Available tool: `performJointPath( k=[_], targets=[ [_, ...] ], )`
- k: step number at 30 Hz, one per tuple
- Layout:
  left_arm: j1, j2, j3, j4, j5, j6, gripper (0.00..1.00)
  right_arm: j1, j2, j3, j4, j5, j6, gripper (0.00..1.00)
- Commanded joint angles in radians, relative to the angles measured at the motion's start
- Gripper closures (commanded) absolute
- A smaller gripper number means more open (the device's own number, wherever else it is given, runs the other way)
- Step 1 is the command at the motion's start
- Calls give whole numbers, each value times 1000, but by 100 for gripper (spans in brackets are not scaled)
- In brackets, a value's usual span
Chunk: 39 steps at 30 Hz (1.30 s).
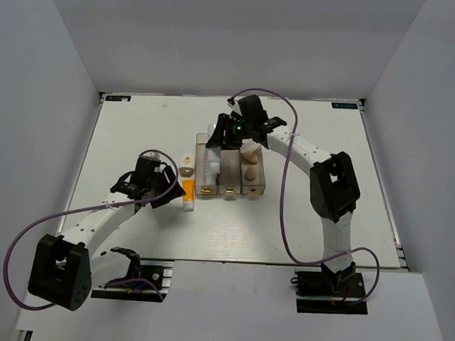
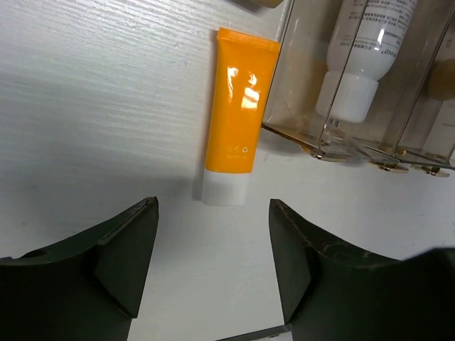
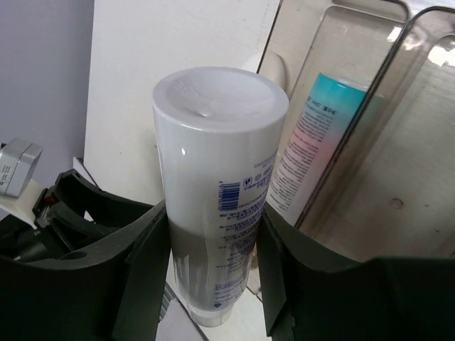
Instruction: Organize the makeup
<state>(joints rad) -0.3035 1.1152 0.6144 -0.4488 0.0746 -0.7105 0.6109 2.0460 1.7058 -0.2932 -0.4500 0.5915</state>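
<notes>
My right gripper (image 3: 215, 213) is shut on the plain white tube (image 3: 220, 170) and holds it slanted over the far left end of the clear box (image 1: 230, 187). The white tube with the pink-blue gradient (image 3: 313, 142) lies in the box's left compartment. Peach sponges (image 1: 251, 171) lie in the right compartment. The orange tube (image 2: 240, 106) with its white cap (image 2: 226, 190) lies flat on the table just left of the box (image 2: 334, 145). My left gripper (image 2: 213, 213) is open and empty, just short of the cap. A white bottle with a brown cap lies beyond the orange tube.
A cream round shape (image 1: 249, 149) sits at the far end of the box, partly under my right arm (image 1: 311, 155). The white table (image 1: 123, 136) has grey walls on three sides. My left arm (image 1: 97, 221) lies across the near left.
</notes>
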Motion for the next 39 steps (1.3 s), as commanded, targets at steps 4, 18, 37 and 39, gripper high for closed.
performJointPath(
  k=[4, 18, 37, 39],
  targets=[
    [-5, 5, 11, 18, 1, -12, 26, 65, 28, 67, 72, 83, 54, 88],
    [-14, 132, 85, 56, 7, 19, 25, 64, 3, 17, 86, 99, 18, 44],
    [-43, 251, 120, 102, 7, 28, 29, 18, -75, -31, 104, 105, -59, 38],
    [-55, 270, 123, 111, 1, 28, 30, 7, -92, -67, 108, 105, -64, 39]
  ],
)
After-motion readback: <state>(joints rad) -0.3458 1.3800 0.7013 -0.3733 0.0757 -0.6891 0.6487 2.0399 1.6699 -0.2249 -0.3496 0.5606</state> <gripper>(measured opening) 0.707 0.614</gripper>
